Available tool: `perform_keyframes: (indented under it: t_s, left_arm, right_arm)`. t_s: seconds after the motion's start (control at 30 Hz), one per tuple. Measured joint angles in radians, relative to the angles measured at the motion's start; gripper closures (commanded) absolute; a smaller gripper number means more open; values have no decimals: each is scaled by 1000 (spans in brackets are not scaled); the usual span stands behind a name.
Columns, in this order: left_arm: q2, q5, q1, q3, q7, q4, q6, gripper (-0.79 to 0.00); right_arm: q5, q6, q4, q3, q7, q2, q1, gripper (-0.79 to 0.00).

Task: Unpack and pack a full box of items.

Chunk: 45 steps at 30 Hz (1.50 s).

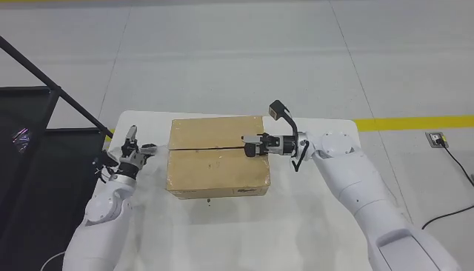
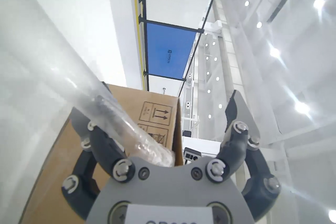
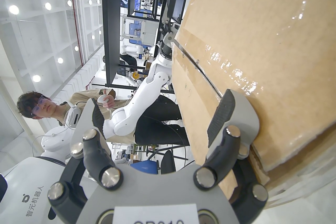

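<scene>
A closed brown cardboard box point(image 1: 216, 158) stands in the middle of the white table point(image 1: 311, 219), its two top flaps meeting in a seam. My right gripper point(image 1: 250, 146) is open at the right end of that seam, one finger point(image 3: 228, 114) lying on the box top point(image 3: 262, 38) beside glossy clear tape point(image 3: 236, 72). My left gripper point(image 1: 133, 151) is open just left of the box point(image 2: 147, 109). A clear crinkled strip point(image 2: 113, 109), seemingly tape, lies across one of its fingers point(image 2: 102, 138) and runs off toward the camera.
A black frame and dark cloth point(image 1: 29, 145) stand left of the table. The table surface in front of the box is bare. Grey floor with a yellow line point(image 1: 415, 123) lies behind and to the right.
</scene>
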<state>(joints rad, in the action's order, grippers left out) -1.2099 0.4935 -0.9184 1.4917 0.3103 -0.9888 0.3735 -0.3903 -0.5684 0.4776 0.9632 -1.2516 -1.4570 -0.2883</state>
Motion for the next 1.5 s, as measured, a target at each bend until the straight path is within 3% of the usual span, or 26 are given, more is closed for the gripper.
perform_keyframes:
  t_s: [0.2, 0.5, 0.63, 0.9, 1.2, 1.4, 1.5]
  left_arm:
    - [9, -181, -94, 36, -143, -193, 117, -785]
    - [11, -452, -219, 43, -288, -510, 83, -785]
    - [9, -522, -238, 28, -291, -593, 52, -785]
    - [4, -592, -225, -13, -267, -637, 18, -785]
    - [-1, -641, -188, -68, -188, -625, 8, -785]
    - [-3, -625, -150, -90, -122, -595, -1, -785]
    - [-5, -604, -133, -95, -103, -576, -11, -785]
  right_arm:
    - [-7, -1, 0, 2, 1, 2, 3, -785]
    - [-24, -6, 2, 8, 6, 11, -6, -785]
    - [-34, -11, 9, 15, 11, 21, -18, -785]
    - [-49, -12, 35, 23, 12, 42, -41, -785]
    - [-40, -23, 61, 17, 23, 58, -50, -785]
    - [127, -215, 121, -2, 218, 77, -64, -785]
    - [208, -235, 140, -9, 294, 79, -61, -785]
